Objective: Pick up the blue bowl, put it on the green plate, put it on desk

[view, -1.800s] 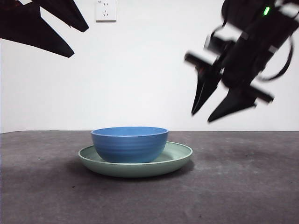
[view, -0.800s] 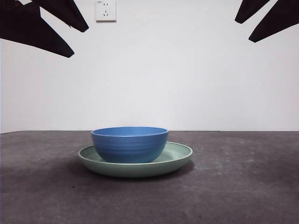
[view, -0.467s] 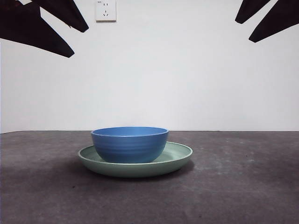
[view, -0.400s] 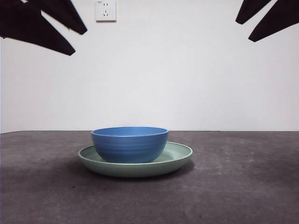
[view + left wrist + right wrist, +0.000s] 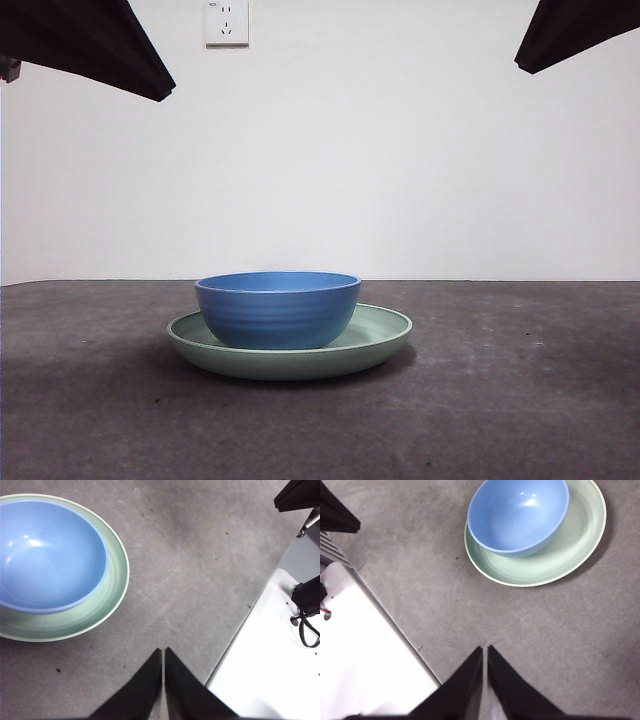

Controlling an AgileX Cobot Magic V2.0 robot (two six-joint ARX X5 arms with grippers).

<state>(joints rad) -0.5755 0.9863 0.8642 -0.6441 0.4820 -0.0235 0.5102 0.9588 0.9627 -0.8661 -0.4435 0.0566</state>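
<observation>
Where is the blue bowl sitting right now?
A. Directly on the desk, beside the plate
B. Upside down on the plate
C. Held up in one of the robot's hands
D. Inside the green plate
D: the bowl rests upright in the plate, whose rim shows all around it, and both hands are up and away from it.

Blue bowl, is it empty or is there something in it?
Empty. Both wrist views look into the blue bowl and show only its smooth blue inside with light glints; it sits upright on the green plate.
</observation>
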